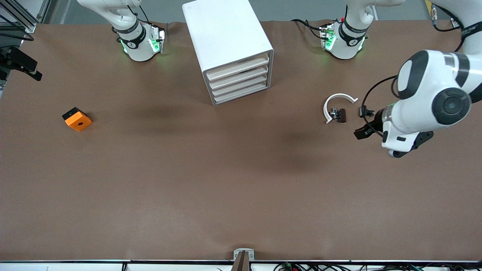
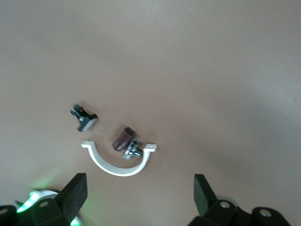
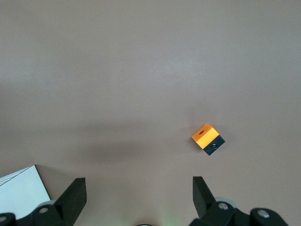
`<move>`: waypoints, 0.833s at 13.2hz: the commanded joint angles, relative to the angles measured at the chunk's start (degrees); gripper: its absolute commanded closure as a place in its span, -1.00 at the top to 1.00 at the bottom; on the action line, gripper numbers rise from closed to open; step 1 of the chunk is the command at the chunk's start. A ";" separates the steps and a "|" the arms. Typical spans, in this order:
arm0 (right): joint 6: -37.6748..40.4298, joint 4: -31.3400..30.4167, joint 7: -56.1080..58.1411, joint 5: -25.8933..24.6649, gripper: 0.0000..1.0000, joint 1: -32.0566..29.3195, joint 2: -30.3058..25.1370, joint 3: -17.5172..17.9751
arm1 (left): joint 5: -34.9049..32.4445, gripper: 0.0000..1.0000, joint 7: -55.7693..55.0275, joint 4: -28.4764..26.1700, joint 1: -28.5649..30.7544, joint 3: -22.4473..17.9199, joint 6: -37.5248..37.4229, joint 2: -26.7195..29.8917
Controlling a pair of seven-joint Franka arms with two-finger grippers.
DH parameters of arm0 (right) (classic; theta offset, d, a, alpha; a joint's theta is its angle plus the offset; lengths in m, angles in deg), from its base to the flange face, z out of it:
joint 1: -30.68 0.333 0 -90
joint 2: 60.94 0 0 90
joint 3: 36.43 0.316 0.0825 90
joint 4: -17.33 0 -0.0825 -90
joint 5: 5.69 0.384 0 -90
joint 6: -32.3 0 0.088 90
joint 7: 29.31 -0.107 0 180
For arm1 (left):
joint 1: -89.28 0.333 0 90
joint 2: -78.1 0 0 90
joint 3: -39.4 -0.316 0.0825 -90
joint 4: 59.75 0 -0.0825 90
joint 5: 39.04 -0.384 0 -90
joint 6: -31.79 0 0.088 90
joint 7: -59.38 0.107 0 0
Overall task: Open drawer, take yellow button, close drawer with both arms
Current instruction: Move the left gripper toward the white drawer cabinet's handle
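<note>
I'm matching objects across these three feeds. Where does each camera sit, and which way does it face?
Front view: high across the table, facing both arms; shows the cabinet, the left gripper, the right arm's base.
Left wrist view: on the left wrist, looking down at the white clip, past its open fingers.
Right wrist view: on the right wrist, looking down at the orange block, past its open fingers.
Shared: front view also shows clip and block.

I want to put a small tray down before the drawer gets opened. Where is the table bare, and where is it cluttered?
The widest bare stretch lies between the cabinet and the front edge. Also bare: between the cabinet and the orange block. Crowded: the left arm's end, where the white ring piece, a dark clip and the open left gripper cluster.
</note>
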 commanded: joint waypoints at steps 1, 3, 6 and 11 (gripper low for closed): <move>0.23 1.58 0.10 0.24 1.00 0.19 1.39 -0.15 | 0.76 1.00 -9.52 4.82 -0.43 1.50 -0.60 -3.94; 0.14 1.93 0.36 0.15 1.00 0.28 3.31 -0.15 | 1.03 1.00 -16.09 4.82 -0.61 4.05 -1.03 -4.47; -0.12 2.11 0.28 -0.20 1.00 0.11 3.84 -0.15 | 1.64 1.00 -34.36 4.82 -2.62 7.83 -1.21 -6.13; -0.65 2.98 0.36 -0.38 1.00 0.10 9.74 -0.32 | 6.64 1.00 -48.27 5.17 -2.80 13.63 -6.38 -9.82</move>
